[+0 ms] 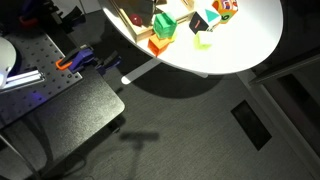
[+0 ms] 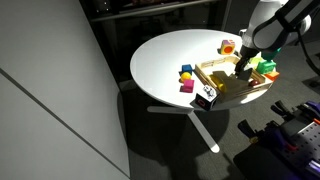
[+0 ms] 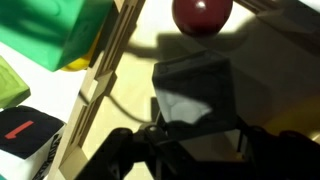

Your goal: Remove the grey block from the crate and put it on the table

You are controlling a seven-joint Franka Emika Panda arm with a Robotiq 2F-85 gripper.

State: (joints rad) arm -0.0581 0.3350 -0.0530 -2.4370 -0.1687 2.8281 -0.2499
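In the wrist view the grey block (image 3: pixel 190 90) is held in my gripper above the floor of the crate (image 3: pixel 100 95), just inside its tan wooden wall. My gripper (image 3: pixel 195 135) has a finger close against each side of the block and looks shut on it. In an exterior view the gripper (image 2: pixel 243 68) reaches down into the crate (image 2: pixel 225 88) on the white round table (image 2: pixel 170 55). The crate's corner (image 1: pixel 135 22) and the table (image 1: pixel 235 45) show at the top of an exterior view; the block and the gripper's tip are at the top edge of that view.
A red ball (image 3: pixel 202 12), a green block (image 3: pixel 55 30) and a black block with a red mark (image 3: pixel 25 135) lie near the crate. Blue-yellow (image 2: pixel 186 72), magenta (image 2: pixel 186 87) and black-white (image 2: pixel 203 98) blocks sit on the table beside it. A dark teal-faced block (image 1: pixel 198 22) and a yellow-green block (image 1: pixel 203 38) lie further off.
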